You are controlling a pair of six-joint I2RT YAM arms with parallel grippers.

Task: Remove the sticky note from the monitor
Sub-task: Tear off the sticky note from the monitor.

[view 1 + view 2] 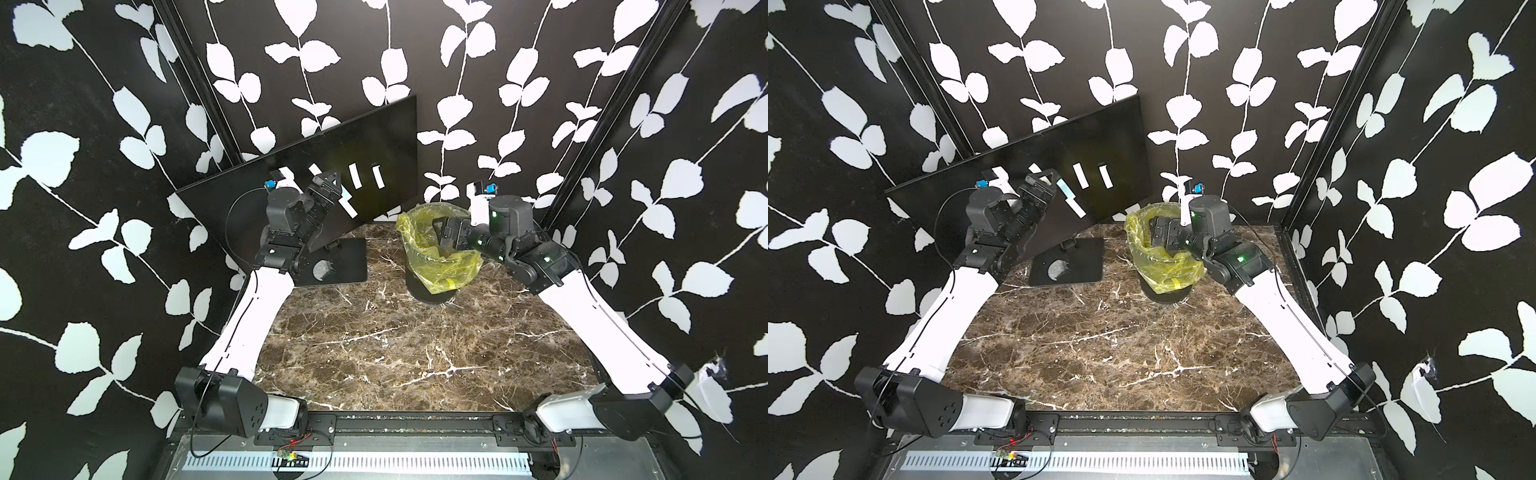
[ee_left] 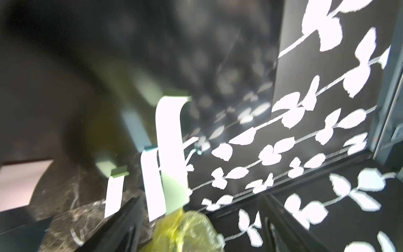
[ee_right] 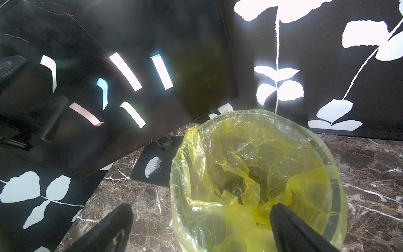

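The monitor [image 1: 374,137] [image 1: 1100,133] stands tilted at the back left, its glossy black screen [image 3: 130,28] carrying several pale sticky notes [image 1: 356,175] [image 1: 1079,175] [image 3: 162,73]. My left gripper [image 1: 332,185] [image 1: 1042,183] is up against the screen among the leftmost notes. In the blurred left wrist view its fingers [image 2: 122,222] stand wide apart and open, with curled notes [image 2: 170,135] just ahead of them and nothing gripped. My right gripper [image 1: 439,235] [image 3: 200,224] hangs open over the bin, holding nothing.
A black mesh bin lined with a yellow bag [image 1: 440,274] [image 1: 1163,270] [image 3: 331,174] stands right of the monitor's flat black stand base [image 1: 340,266] [image 1: 1075,262]. Brown marble tabletop [image 1: 374,340] spreads in front. Leaf-patterned walls close in on three sides.
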